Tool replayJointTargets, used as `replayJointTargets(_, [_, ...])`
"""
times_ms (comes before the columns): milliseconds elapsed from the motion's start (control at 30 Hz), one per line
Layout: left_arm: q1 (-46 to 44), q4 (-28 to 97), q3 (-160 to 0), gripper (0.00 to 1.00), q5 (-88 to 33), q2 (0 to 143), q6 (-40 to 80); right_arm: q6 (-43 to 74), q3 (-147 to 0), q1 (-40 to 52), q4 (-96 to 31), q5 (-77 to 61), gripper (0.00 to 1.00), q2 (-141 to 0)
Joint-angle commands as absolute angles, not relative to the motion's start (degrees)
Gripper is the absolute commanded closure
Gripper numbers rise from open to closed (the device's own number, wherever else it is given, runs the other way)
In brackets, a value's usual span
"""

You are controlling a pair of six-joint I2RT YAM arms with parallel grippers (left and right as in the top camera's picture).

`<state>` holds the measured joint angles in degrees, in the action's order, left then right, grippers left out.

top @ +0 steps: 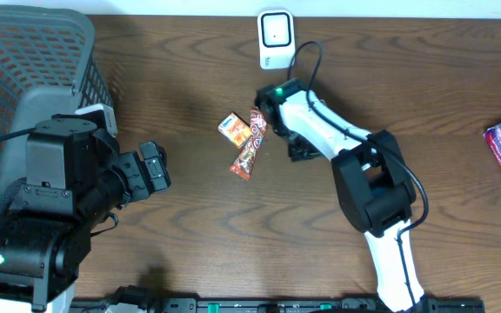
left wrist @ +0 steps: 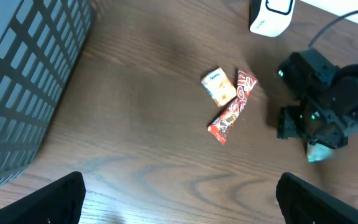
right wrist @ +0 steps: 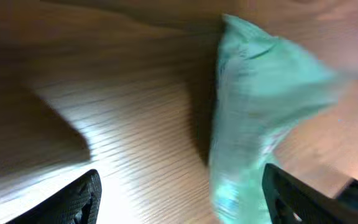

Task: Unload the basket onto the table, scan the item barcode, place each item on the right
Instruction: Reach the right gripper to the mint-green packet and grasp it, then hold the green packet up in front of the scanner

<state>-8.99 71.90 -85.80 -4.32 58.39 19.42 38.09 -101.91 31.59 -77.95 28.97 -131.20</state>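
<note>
The left arm (top: 55, 200) sat folded at the left side of the table (top: 190, 243), with its wrist pointing right toward the middle. The left gripper (top: 156, 167) hung above the surface with its jaws spread wide, and its fingers (left wrist: 64, 199) showed only at the bottom corners of its wrist view. The right arm (top: 329, 126) reached up and to the left from the bottom edge, bent sharply at the elbow, with its wrist tipped down. The right gripper (right wrist: 182, 193) hung low over the wood with its jaws parted. Its wrist view was blurred.
</note>
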Motion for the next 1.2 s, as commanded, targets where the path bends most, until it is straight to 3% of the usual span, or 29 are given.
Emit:
replayJointTargets(0, [-8.64,72.01,-85.84,0.02,-3.79,58.35,18.87,31.05,-110.72,32.25,-78.17,19.27,0.21,-130.85])
replayJointTargets(333, [-8.64,72.01,-85.84,0.02,-3.79,58.35,18.87,26.00,-123.17,28.16,-85.43,11.25,0.14,-130.82])
replayJointTargets(500, [-8.64,72.01,-85.84,0.02,-3.79,58.35,18.87,23.05,-122.78,23.35,-89.47,11.18,0.23,-130.82])
replayJointTargets(600, [-8.64,72.01,-85.84,0.02,-3.79,58.35,18.87,21.61,-122.41,20.58,-90.11,8.91,0.11,-130.82])
replayJointTargets(800, [-8.64,72.01,-85.84,0.02,-3.79,58.35,18.87,17.93,-119.57,17.08,-89.25,1.91,0.10,-130.85])
replayJointTargets(933, [-8.64,72.01,-85.84,0.02,-3.79,58.35,18.87,16.64,-114.72,16.91,-86.43,1.96,0.17,-130.85])
replayJointTargets(1067, [-8.64,72.01,-85.84,0.02,-3.79,58.35,18.87,16.75,-107.90,16.91,-80.93,1.98,0.32,-130.85])
replayJointTargets(1167, [-8.64,72.01,-85.82,0.02,-3.81,58.35,18.87,17.93,-103.18,16.91,-77.34,1.96,0.35,-130.85])
